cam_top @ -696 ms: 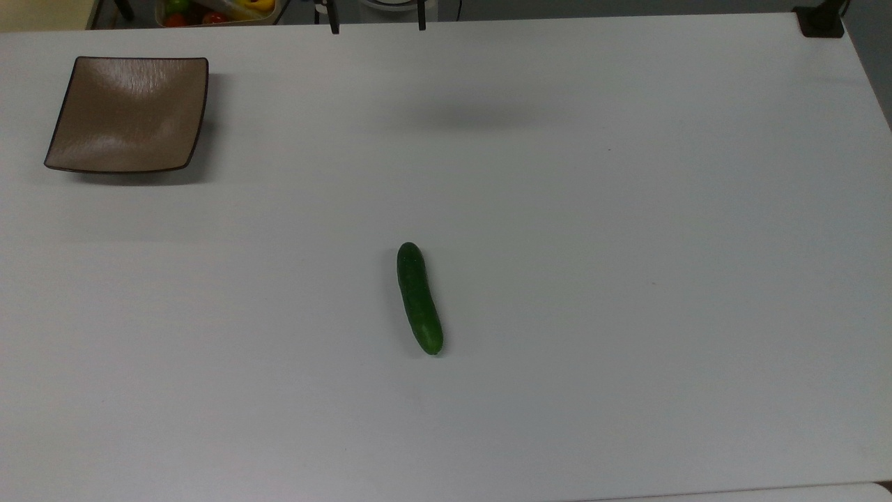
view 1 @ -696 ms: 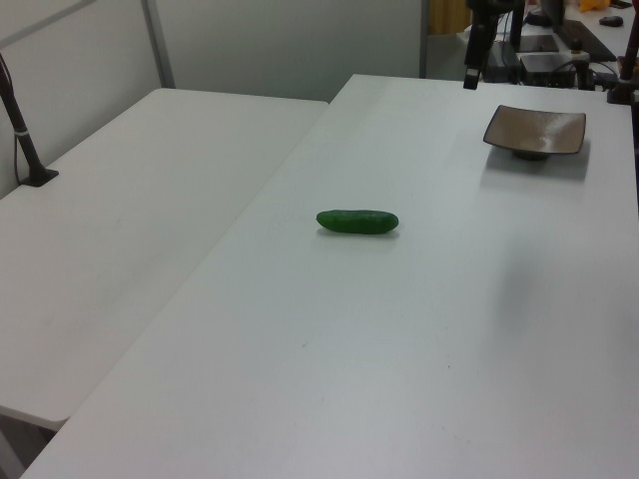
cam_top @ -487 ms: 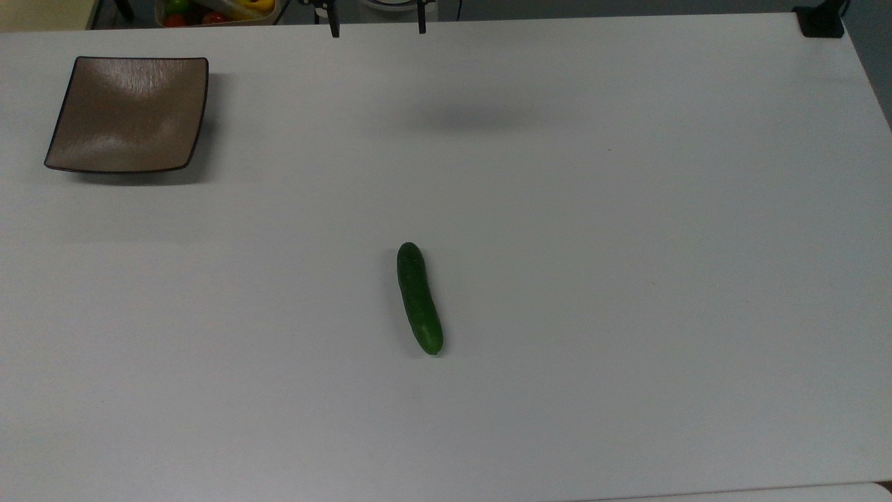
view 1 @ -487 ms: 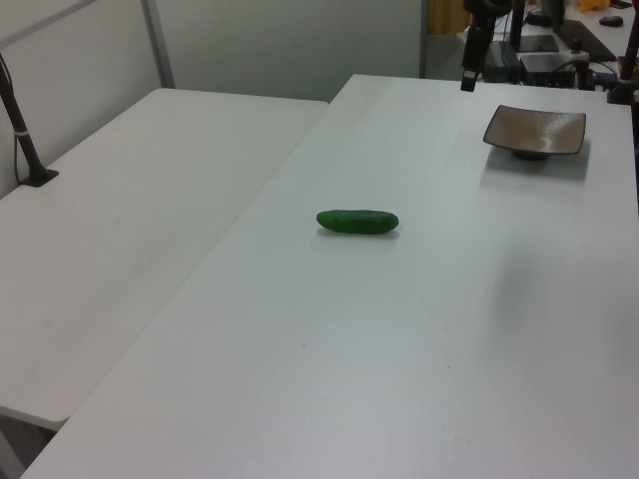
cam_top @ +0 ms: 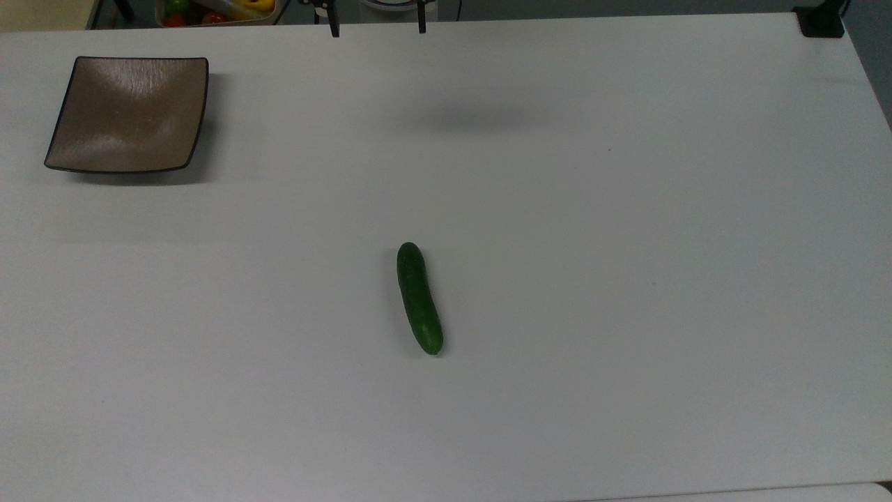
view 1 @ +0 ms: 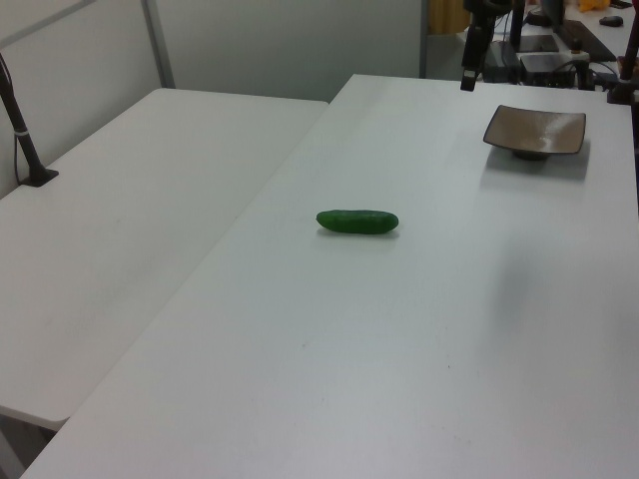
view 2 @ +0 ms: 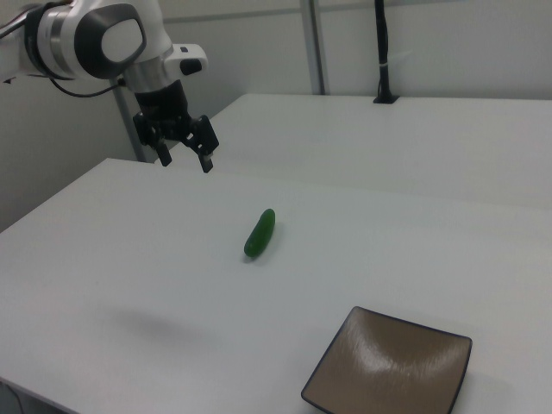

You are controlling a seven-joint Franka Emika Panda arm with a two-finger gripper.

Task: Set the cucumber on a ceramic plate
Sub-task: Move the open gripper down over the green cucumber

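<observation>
a robotics lab or test room: plain white tables [view 1: 150, 200] pushed side by side, bare pale partition walls [view 2: 448, 43], black camera posts [view 2: 382, 52] clamped to table edges, a white robot arm [view 2: 95, 39] at the right view's far left, and monitors and cabled gear [view 1: 544, 55] behind the left view's far table end
</observation>
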